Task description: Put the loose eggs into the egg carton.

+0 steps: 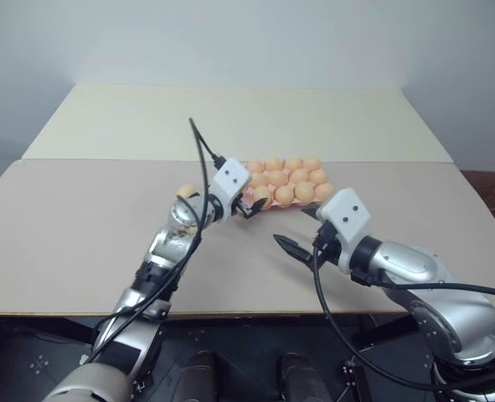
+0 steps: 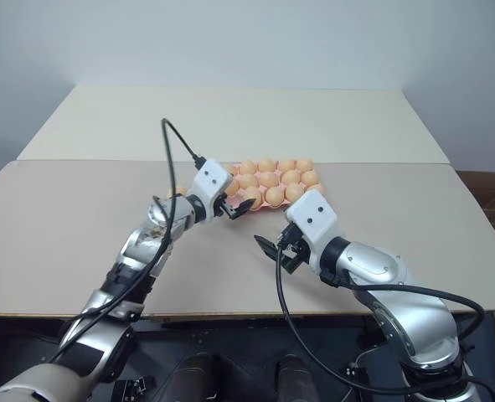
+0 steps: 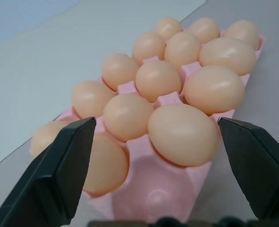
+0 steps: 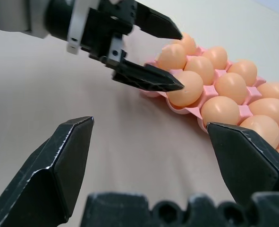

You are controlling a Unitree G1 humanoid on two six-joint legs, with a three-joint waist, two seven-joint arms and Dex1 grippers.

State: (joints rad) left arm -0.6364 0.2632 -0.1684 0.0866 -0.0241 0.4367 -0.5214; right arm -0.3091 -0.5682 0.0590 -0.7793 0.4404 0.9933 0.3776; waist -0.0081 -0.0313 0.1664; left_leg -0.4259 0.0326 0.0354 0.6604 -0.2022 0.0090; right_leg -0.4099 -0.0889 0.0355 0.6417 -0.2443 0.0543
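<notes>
Where the eggs sit: the pink egg carton [image 1: 287,203] lies across the far middle of the table [image 1: 71,243], most of its cups filled with pale orange eggs [image 3: 182,134]; one loose egg [image 1: 186,192] rests on the table just left of the carton, behind the left forearm.
Empty cup: at least one cup [image 3: 148,201] at the carton's near end shows bare pink, right in front of the left claw.
Left claw: the left claw [image 1: 249,206] hovers at the carton's near-left corner with its fingers wide apart, holding nothing.
Right claw: the right claw [image 1: 287,244] hangs over bare table near the carton's front edge, fingers also spread and empty.
Handling: expect each egg to be light, rigid, smooth and thin-shelled (it will likely roll if you nudge it, and crack if you squeeze).
Where to take hold: close on the loose egg across its widest middle, with only enough pressure to lift it.
Setting down: lower it well into the cup before you let go, and keep clear of its neighbours.
</notes>
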